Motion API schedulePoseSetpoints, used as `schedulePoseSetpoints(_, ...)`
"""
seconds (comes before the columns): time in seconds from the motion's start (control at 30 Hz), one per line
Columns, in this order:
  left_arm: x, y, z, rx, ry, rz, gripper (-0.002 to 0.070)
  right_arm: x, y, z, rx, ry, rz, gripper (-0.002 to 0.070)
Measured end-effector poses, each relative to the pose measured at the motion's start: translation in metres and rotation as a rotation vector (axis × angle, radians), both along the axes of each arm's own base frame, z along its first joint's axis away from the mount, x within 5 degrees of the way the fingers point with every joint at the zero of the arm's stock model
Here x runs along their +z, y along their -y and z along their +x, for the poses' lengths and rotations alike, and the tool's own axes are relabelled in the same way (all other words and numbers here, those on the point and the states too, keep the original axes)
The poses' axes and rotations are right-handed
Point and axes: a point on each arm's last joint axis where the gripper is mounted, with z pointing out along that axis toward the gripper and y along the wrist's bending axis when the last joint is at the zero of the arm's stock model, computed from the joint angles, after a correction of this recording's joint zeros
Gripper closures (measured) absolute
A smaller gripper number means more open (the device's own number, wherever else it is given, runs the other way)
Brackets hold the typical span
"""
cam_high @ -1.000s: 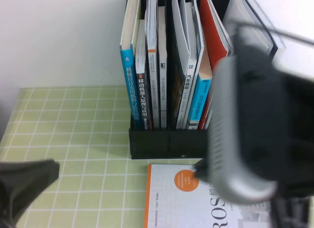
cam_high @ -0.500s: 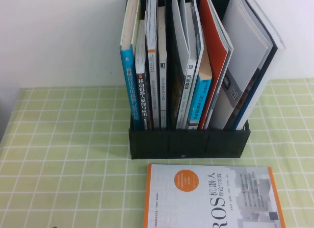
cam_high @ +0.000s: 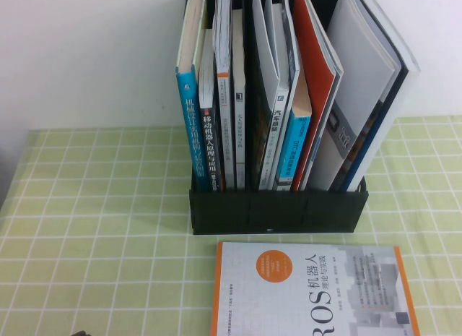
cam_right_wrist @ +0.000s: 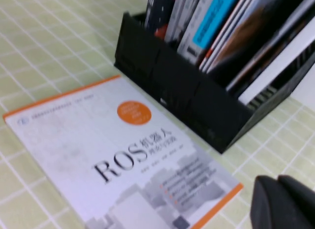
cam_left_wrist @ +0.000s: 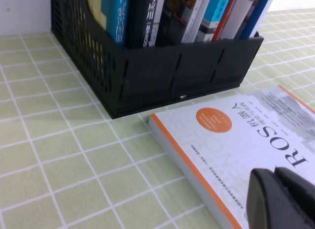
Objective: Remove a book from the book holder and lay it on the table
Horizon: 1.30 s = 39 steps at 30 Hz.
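The book (cam_high: 310, 293), white with orange edge stripes, an orange circle and "ROS" lettering, lies flat on the table (cam_high: 108, 227) just in front of the book holder (cam_high: 278, 209). The black holder stands upright with several books in it. Neither gripper shows in the high view. In the left wrist view my left gripper (cam_left_wrist: 274, 172) is shut and empty, hovering to the left of the book (cam_left_wrist: 236, 135), with the holder (cam_left_wrist: 172, 76) beyond. In the right wrist view my right gripper (cam_right_wrist: 278, 182) is shut and empty, beside the book (cam_right_wrist: 123, 155) and short of the holder (cam_right_wrist: 172, 86).
The holder keeps a light blue-spined book (cam_high: 189, 126) at its left, a red-covered magazine (cam_high: 317, 54) towards its right and a large leaning magazine (cam_high: 368, 83) at the far right. A white wall (cam_high: 86, 54) stands behind. Green grid cloth lies to the left.
One second ago my right arm filled the right of the high view and my left arm showed at bottom left; both have drawn out of that view. The book has not moved.
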Motion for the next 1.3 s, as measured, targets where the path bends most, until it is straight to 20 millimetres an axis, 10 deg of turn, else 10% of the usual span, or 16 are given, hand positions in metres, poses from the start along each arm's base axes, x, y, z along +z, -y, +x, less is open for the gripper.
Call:
schedulePoseSetpoints(0.47, -0.011, 0.0, -0.001, -0.004, -0.035, 0.02, 0.0678, -0.059, -0.001, 0.001, -0.003, -0.075, -0.162, 0.0678)
schedulePoseSetpoints(1.3, -0.048, -0.038, -0.001, 0.556, -0.017, 0.023, 0.0678, -0.064, -0.001, 0.001, -0.004, -0.084, -0.175, 0.0678)
